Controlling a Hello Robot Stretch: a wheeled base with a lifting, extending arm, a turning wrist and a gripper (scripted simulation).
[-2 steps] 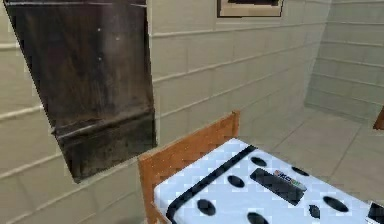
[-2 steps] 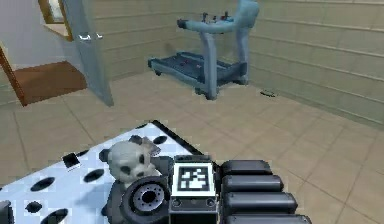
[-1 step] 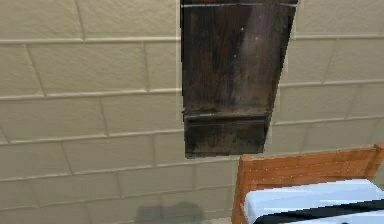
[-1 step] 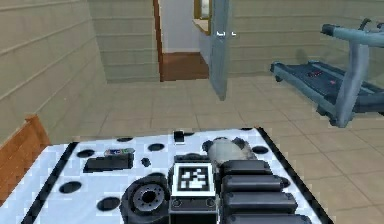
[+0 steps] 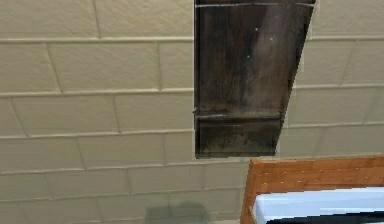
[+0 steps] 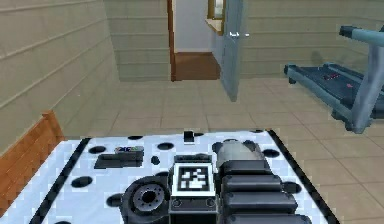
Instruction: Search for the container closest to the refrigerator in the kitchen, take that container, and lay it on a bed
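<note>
The step in hand looks to be the last one: laying the container on the bed. The wide white bed with black spots and a wooden frame (image 6: 70, 178) spreads beneath the dark square arm (image 6: 250, 190). The dark-bodied tool (image 6: 138, 192) sits low over the cover, near its middle.

I cannot tell whether the tool holds anything (the spotted cover lies right behind its far end), nor how wide it stands. The container cannot be picked out with certainty. A small flat dark lump (image 6: 120, 155) lies on the cover just beyond the tool, and a smaller upright dark lump (image 6: 190, 135) stands near the bed's far edge. Either might be it.

To do this well, I would keep the tool over the middle of the cover, well inside the wooden frame. I would bring it low before letting go so that nothing rolls. Then I would draw the arm away without brushing either lump.

Counted:
- one tan block wall (image 5: 90, 110)
- one bed
- one blue-grey treadmill (image 6: 345, 85)
- one pale blue door (image 6: 235, 50), ajar
- one dark wooden panel (image 5: 250, 70) on the wall
- one arm
- one tool
- one white marker square with black marks (image 6: 193, 178)
- two dark lumps
</note>
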